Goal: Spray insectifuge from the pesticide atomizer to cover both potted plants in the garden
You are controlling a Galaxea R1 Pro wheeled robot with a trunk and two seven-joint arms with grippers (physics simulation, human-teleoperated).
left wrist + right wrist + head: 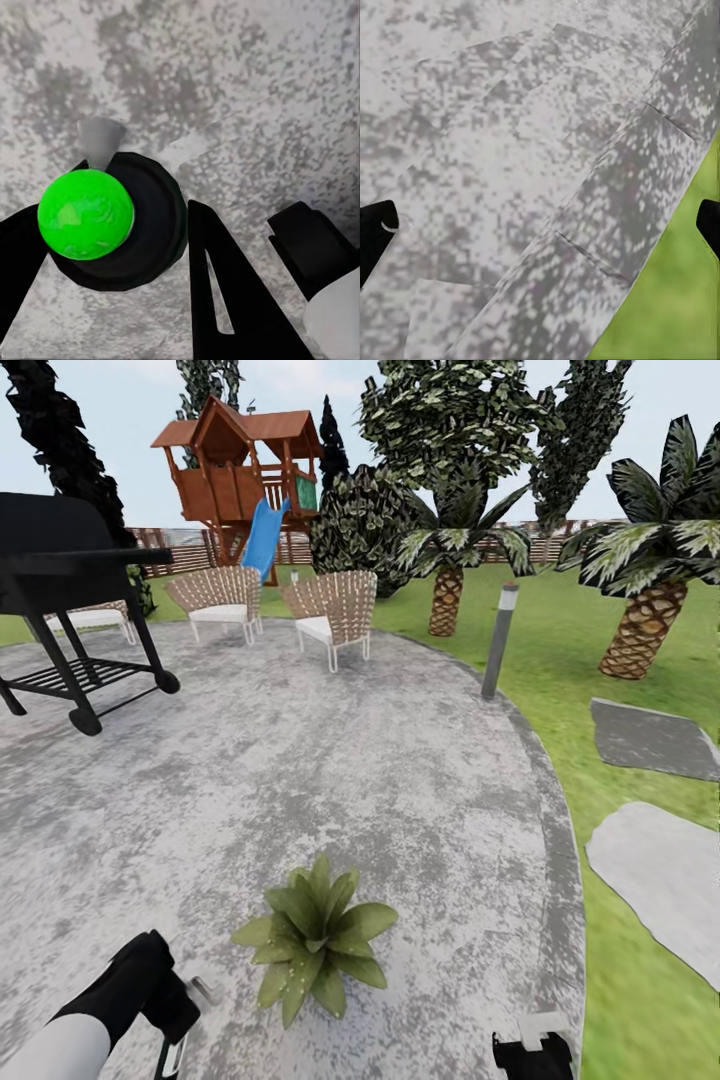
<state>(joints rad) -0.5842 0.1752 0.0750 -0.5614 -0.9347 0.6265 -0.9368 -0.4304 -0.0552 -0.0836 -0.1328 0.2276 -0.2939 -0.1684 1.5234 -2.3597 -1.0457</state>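
Note:
A potted plant (315, 940), a low rosette of broad pointed green leaves, sits on the grey mottled paving (350, 780) close in front of me; its leaves hide the pot. My left gripper (172, 1050) hangs just left of the plant, low over the paving. In the left wrist view the left gripper (112, 217) is shut on the pesticide atomizer (150, 225), seen from above as a black round head with a bright green ball on it and a grey nozzle. My right gripper (535, 1050) stands open over the paving's edge, nothing between its fingers (375, 232).
A black barbecue grill (70, 590) stands at the left. Three woven chairs (335, 610) sit at the paving's far side, with a grey bollard lamp (500, 640) at its right rim. Lawn (620, 1000), stepping stones (665, 880) and palms (645, 620) lie to the right.

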